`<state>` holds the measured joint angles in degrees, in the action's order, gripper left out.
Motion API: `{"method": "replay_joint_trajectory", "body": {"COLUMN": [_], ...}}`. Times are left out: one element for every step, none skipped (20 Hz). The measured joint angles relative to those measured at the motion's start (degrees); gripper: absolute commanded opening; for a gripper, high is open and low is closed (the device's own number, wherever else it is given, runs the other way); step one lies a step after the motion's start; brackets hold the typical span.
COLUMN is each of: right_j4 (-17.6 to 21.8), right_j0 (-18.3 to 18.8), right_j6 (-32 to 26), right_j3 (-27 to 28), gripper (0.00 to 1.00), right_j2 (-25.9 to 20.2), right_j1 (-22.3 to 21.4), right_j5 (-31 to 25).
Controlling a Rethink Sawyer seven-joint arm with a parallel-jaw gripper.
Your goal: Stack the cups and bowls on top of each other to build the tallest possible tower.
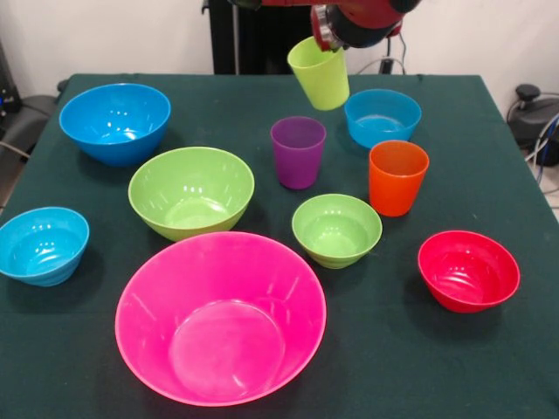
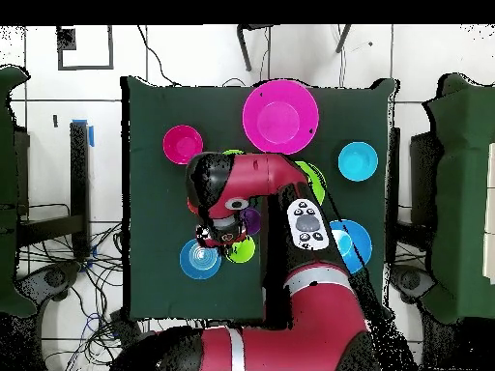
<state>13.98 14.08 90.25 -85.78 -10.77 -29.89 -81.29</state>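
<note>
1. Pink and widest of all, the huge pink bowl (image 1: 220, 319) sits upright at the near edge of the dark tabletop (image 1: 489, 367). I judge it the right base, so nothing narrow should go down before the bowls are nested.
2. The large green bowl (image 1: 191, 191) stands just behind it and the large blue bowl (image 1: 114, 121) further back; none of them is stacked yet.
3. The small green bowl (image 1: 336, 230), the small red bowl (image 1: 468, 271) and two light-blue bowls (image 1: 43, 245) (image 1: 382, 117) lie apart around them.
4. The purple cup (image 1: 298, 152) and orange cup (image 1: 397, 177) stand upright mid-table, close together.
5. The lime green cup (image 1: 319, 72) hangs tilted in the air, clear of the tabletop, its rim clamped by the gripper (image 1: 325, 33); its fingers are closed on the cup wall.
6. Level the cup before lowering it, and centre it over its target so it seats straight.
</note>
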Motion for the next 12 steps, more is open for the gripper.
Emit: {"method": "replay_joint_trajectory", "body": {"right_j4": [0.0, 0.0, 0.0, 0.0, 0.0, 0.0, 0.0, 0.0, 0.0, 0.0, 0.0, 0.0], "right_j0": [0.0, 0.0, 0.0, 0.0, 0.0, 0.0, 0.0, 0.0, 0.0, 0.0, 0.0, 0.0], "right_j6": [0.0, 0.0, 0.0, 0.0, 0.0, 0.0, 0.0, 0.0, 0.0, 0.0, 0.0, 0.0], "right_j3": [0.3, 0.5, 0.7, 0.9, 1.3, 1.4, 1.5, 1.8, 2.0, 2.2, 2.4, 2.6], "gripper": [0.0, 0.0, 0.0, 0.0, 0.0, 0.0, 0.0, 0.0, 0.0, 0.0, 0.0, 0.0], "right_j2": [0.0, 0.0, 0.0, 0.0, 0.0, 0.0, 0.0, 0.0, 0.0, 0.0, 0.0, 0.0], "right_j1": [0.0, 0.0, 0.0, 0.0, 0.0, 0.0, 0.0, 0.0, 0.0, 0.0, 0.0, 0.0], "right_j5": [-0.4, -0.7, -1.1, -1.3, -1.9, -2.1, -2.3, -2.6, -2.9, -3.1, -3.3, -3.5]}}
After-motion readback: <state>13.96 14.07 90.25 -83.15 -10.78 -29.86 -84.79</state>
